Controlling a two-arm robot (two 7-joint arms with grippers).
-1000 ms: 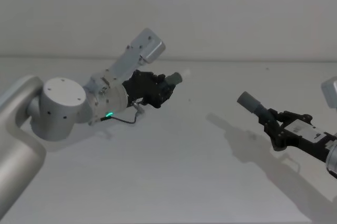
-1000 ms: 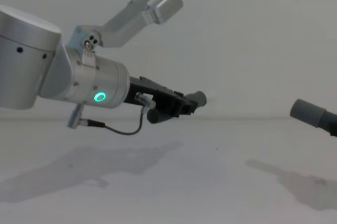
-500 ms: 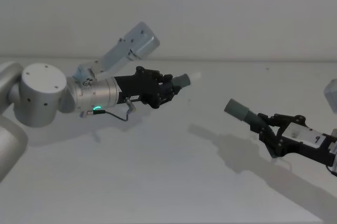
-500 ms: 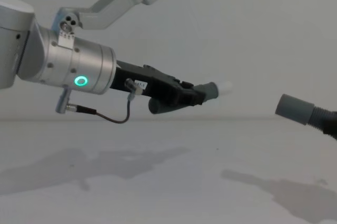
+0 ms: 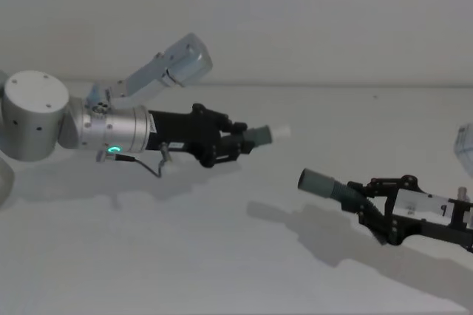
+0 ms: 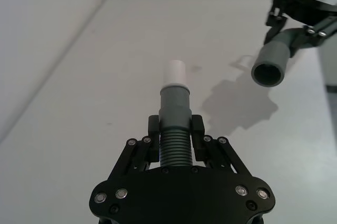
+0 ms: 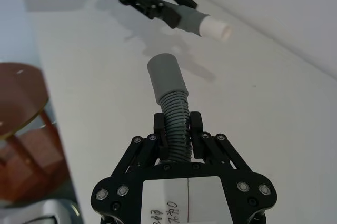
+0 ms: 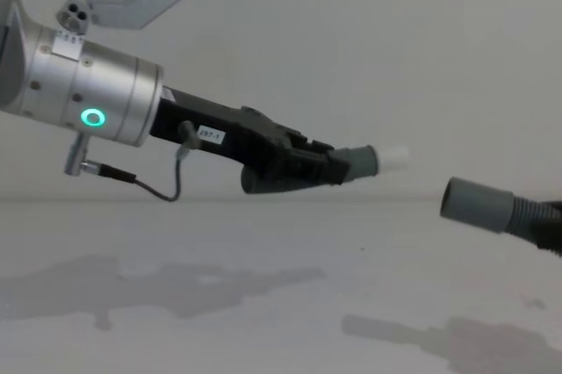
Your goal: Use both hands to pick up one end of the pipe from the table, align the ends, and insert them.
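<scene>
My left gripper (image 5: 238, 141) is shut on the ribbed part of one dark grey pipe (image 6: 174, 148) piece. Its narrow cuff (image 8: 358, 163) and white tip (image 5: 279, 134) point toward the right. My right gripper (image 5: 363, 200) is shut on the other ribbed piece (image 7: 176, 116), whose wide socket cuff (image 5: 316, 182) points left. Both pieces hang above the table (image 5: 222, 256). The open socket (image 6: 270, 62) sits lower than the white tip (image 8: 392, 157) and apart from it, with a clear gap between the two ends. The two ends roughly face each other.
A plain wall (image 5: 295, 19) rises behind the table's far edge. In the right wrist view a round brown stool (image 7: 21, 103) stands beyond the table's side edge. Shadows of both arms lie on the bare tabletop (image 8: 263, 304).
My left arm has swung down and reached rightward, levelling its pipe piece. My right gripper has carried the socket piece leftward. The gap between the two ends has narrowed.
</scene>
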